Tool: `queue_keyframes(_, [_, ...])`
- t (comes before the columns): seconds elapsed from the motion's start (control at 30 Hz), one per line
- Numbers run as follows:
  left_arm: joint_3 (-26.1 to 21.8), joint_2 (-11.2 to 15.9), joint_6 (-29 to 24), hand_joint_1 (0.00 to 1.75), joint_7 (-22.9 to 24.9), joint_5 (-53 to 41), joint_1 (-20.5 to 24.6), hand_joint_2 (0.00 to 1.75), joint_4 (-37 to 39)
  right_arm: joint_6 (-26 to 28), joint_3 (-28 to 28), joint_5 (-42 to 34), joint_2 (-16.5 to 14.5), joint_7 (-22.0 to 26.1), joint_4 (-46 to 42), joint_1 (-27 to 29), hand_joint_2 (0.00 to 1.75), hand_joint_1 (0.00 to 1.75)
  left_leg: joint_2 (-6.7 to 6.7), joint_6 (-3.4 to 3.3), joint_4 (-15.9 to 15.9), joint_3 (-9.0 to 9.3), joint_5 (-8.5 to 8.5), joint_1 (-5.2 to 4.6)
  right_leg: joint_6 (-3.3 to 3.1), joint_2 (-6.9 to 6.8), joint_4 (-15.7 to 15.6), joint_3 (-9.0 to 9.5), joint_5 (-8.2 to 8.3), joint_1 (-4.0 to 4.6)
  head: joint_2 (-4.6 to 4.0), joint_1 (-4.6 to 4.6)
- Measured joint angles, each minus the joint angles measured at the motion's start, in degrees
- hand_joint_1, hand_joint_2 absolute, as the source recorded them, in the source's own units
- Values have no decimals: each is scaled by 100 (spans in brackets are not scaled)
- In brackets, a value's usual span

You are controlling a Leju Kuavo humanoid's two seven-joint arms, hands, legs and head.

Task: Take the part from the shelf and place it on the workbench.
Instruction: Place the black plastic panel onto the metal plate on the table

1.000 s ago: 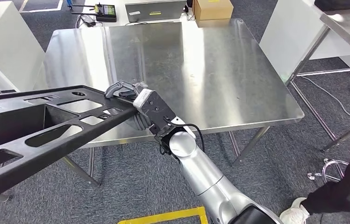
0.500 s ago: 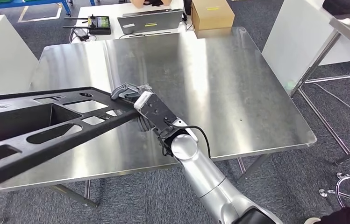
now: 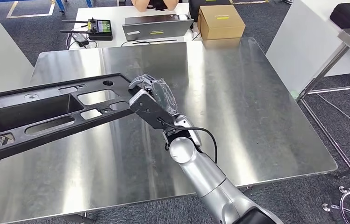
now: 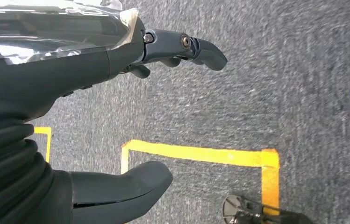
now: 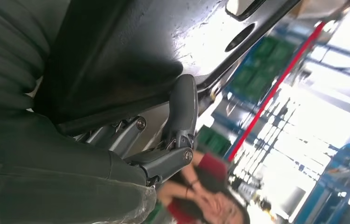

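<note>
One long black part (image 3: 46, 116) hangs over the one steel workbench (image 3: 238, 102), gripped at its end by the right hand (image 3: 152, 95); the left hand (image 4: 117, 116) hangs spread, holding nothing.

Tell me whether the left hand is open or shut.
Open. The left hand holds nothing; its thumb and fingers are spread apart over bare carpet.

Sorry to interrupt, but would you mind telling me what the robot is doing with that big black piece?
The robot's right hand grips one end of a long black plastic part and holds it over the steel workbench. The part looks lifted rather than laid flat, so it is not set down yet. The left hand hangs over the carpet with its fingers apart, holding nothing.
</note>
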State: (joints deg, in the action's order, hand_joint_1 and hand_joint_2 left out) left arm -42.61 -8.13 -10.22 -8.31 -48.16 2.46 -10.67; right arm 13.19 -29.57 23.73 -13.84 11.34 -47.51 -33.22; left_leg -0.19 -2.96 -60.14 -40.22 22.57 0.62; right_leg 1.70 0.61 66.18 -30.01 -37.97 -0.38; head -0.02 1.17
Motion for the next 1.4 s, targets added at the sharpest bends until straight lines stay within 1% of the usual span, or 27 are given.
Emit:
queue_keyframes(0.03, [-9, 0, 1, 0, -1, -2, 4, 175, 0, 133, 6, 200, 38, -111, 7, 0, 175, 175, -8, -18, 2, 31, 36, -4, -6, -1, 407, -288, -106, -1, 0, -1])
queue_keyframes(0.07, [-20, -1, 6, 0, -1, -4, 6, 175, 0, 284, 21, 448, 92, -239, 16, 6, 175, 175, -21, -27, 3, 63, 75, -9, 6, -1, 710, -549, -142, 0, 0, -1])
queue_keyframes(0.1, [-33, -2, 11, 0, -2, -4, 5, 175, 0, 452, 46, 732, 158, -393, 28, 13, 175, 175, -41, -33, 2, 102, 114, -16, 40, -1, 819, -726, -75, 2, 0, -1])
queue_keyframes(0.13, [-49, -3, 16, 0, -2, -4, 3, 175, 0, 614, 79, 1034, 233, -556, 41, 18, 175, 175, -63, -34, 2, 153, 152, -23, 88, -1, 697, -789, 100, 5, 0, -1])
queue_keyframes(0.17, [-66, -3, 18, 0, -2, -3, 1, 175, 0, 748, 126, 1351, 320, -728, 53, 21, 175, 175, -82, -31, 3, 216, 193, -32, 133, -3, 354, -739, 364, 14, 0, 0])
queue_keyframes(0.2, [-89, -9, 12, 0, -2, 5, -4, 175, 1, 846, 180, 1668, 415, -900, 68, 27, 175, 175, -98, -25, 6, 270, 230, -39, 141, -11, -57, -641, 653, 32, 0, 0])
queue_keyframes(0.23, [-116, -16, -1, 0, -2, 22, -5, 175, 1, 910, 245, 2000, 519, -1058, 84, 38, 175, 175, -115, -10, 5, 314, 266, -54, 118, -20, -410, -540, 888, 49, 0, -4])
queue_keyframes(0.27, [-146, -23, -18, 0, -3, 45, -6, 175, 1, 946, 321, 2334, 625, -1187, 102, 64, 175, 175, -129, 0, -1, 339, 298, -67, 86, -28, -653, -461, 1047, 63, 0, -4])
queue_keyframes(0.3, [-181, -31, -37, 0, -5, 70, -8, 175, 1, 963, 417, 2634, 717, -1277, 121, 105, 175, 175, -139, -3, -5, 347, 322, -78, 52, -32, -750, -424, 1116, 71, 0, -4])
queue_keyframes(0.33, [-219, -33, -54, 0, -12, 95, -12, 175, 0, 971, 537, 2899, 797, -1340, 140, 156, 175, 175, -144, -8, -10, 355, 339, -89, 40, -29, -768, -406, 1124, 71, 0, -6])
queue_keyframes(0.4, [-295, -38, -69, 0, -40, 131, -30, 175, 0, 970, 803, 3282, 937, -1447, 178, 268, 175, 175, -133, -33, 0, 365, 350, -90, 43, -15, -772, -400, 1124, 72, 0, -2])
queue_keyframes(0.47, [-367, -42, -70, 0, -87, 174, -38, 175, 0, 987, 1053, 3598, 1122, -1668, 205, 408, 175, 175, -127, -30, 15, 375, 352, -89, 36, -6, -771, -402, 1118, 74, 0, -3])
queue_keyframes(0.57, [-473, -42, -63, 0, -157, 220, -49, 175, -1, 1018, 1503, 3951, 1486, -1982, 213, 739, 175, 175, -136, -18, 30, 384, 361, -90, 15, -13, -771, -397, 1101, 74, 0, -3])
queue_keyframes(0.7, [-600, -40, -57, 0, -227, 220, -69, 175, -1, 1097, 2353, 4285, 1901, -1997, 201, 1222, 175, 175, -134, 1, 39, 385, 374, -93, -2, -14, -770, -396, 1089, 74, 0, -3])
queue_keyframes(0.77, [-650, -39, -47, 0, -273, 200, -70, 175, -1, 1124, 2848, 4421, 2033, -1929, 196, 1408, 175, 175, -131, 5, 40, 387, 376, -94, -4, -12, -770, -395, 1088, 72, 0, -2])
queue_keyframes(0.87, [-700, -40, -33, 0, -313, 181, -70, 175, -1, 1148, 3437, 4537, 2166, -1900, 195, 1583, 175, 175, -129, 6, 40, 388, 377, -98, -5, -10, -770, -393, 1087, 67, 0, -2])
queue_keyframes(0.97, [-730, -40, -32, 0, -321, 170, -69, 175, -2, 1156, 3795, 4594, 2228, -1895, 191, 1659, 175, 175, -122, 6, 40, 394, 377, -102, -5, -3, -770, -389, 1088, 62, 0, -2])
queue_keyframes(1.07, [-740, -41, -31, 0, -327, 166, -68, 175, -2, 1157, 3972, 4615, 2243, -1887, 182, 1704, 175, 175, -111, 6, 40, 404, 377, -104, -4, 2, -770, -383, 1089, 59, 0, -2])
queue_keyframes(1.23, [-742, -42, -27, 0, -332, 157, -68, 175, -2, 1157, 4094, 4614, 2255, -1882, 179, 1727, 175, 175, -109, 6, 40, 409, 376, -104, -4, 2, -770, -378, 1089, 59, 0, -2])
queue_keyframes(1.3, [-742, -42, -20, 0, -350, 135, -67, 87, -2, 1157, 4134, 4602, 2261, -1883, 179, 1736, 87, 87, -109, 6, 40, 410, 376, -104, -4, 2, -770, -378, 1089, 59, 0, -2])
queue_keyframes(1.37, [-741, -42, -15, 0, -379, 92, -67, 87, -2, 1155, 4204, 4570, 2272, -1863, 179, 1745, 0, 0, -110, 6, 40, 410, 376, -104, -4, 2, -770, -378, 1089, 59, 0, -2])
queue_keyframes(1.4, [-740, -42, -23, 0, -390, 67, -66, 131, -2, 1153, 4246, 4549, 2279, -1832, 180, 1749, 0, 0, -110, 6, 40, 410, 376, -104, -4, 2, -770, -377, 1089, 59, 0, -2])
